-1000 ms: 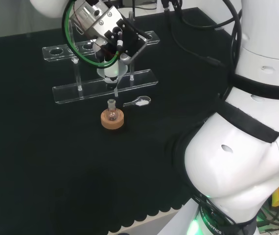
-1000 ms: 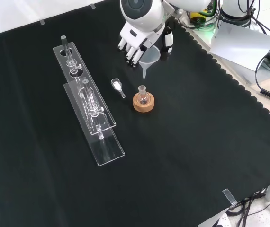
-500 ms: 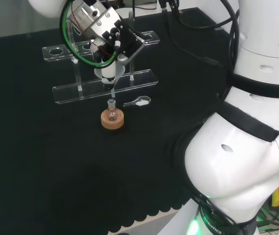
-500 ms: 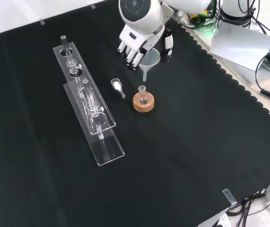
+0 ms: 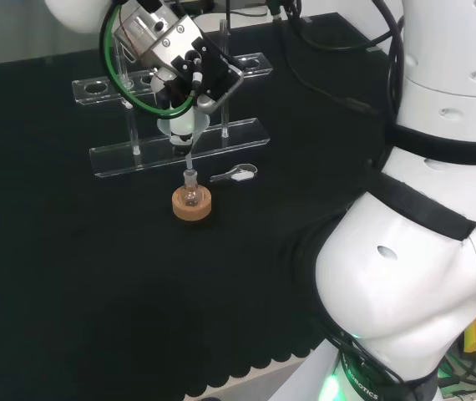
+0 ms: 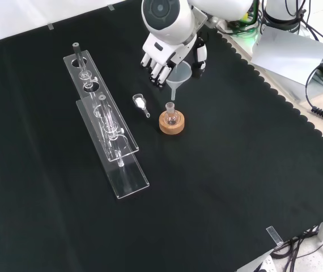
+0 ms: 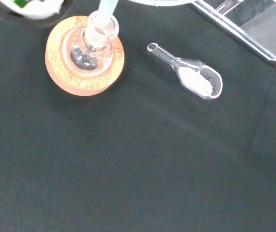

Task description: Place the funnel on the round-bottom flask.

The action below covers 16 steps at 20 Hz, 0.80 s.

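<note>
Where cloth (image 6: 218, 187) lies, black bench

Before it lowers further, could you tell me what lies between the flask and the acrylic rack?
In the front view, only the glass scoop lies between the round-bottom flask and the rack.

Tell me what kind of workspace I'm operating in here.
Most likely a chemistry lab bench set up for robot trials: a small round-bottom flask on a cork ring, a clear rack, and a scoop of white powder on black cloth.
</note>
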Tool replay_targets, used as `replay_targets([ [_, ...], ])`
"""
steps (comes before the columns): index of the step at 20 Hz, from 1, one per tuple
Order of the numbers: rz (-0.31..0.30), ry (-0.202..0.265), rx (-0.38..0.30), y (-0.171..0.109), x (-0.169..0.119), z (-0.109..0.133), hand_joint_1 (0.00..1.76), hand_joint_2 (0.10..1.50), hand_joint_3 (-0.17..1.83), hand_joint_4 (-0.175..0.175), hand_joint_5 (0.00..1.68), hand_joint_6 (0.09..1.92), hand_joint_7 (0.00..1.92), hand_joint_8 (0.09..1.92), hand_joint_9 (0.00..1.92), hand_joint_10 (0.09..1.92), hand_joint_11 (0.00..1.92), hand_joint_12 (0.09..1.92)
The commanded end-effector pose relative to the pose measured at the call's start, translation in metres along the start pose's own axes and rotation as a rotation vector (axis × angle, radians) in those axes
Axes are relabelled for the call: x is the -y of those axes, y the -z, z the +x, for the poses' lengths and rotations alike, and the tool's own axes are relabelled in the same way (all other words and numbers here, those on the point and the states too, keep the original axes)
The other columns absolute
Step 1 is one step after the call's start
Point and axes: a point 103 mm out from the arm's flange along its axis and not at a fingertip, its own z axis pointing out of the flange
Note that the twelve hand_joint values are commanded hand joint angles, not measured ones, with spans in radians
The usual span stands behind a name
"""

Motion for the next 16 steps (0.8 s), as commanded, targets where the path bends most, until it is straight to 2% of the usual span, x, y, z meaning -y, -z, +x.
replay_targets([
  [1, 0.003, -0.004, -0.002, 0.0, -0.002, 0.0, 0.85, 0.74, 0.62, -0.021, 0.45, 0.76, 0.36, 0.73, 0.96, 0.72, 0.43, 1.28],
  [8, 0.014, -0.004, -0.006, -0.002, -0.008, 0.001, 0.85, 0.74, 0.62, -0.021, 0.45, 0.76, 0.36, 0.73, 0.95, 0.72, 0.43, 1.28],
  [16, 0.0, 0.006, -0.008, -0.005, -0.015, 0.004, 0.85, 0.74, 0.62, -0.022, 0.45, 0.76, 0.36, 0.73, 0.95, 0.72, 0.43, 1.28],
])
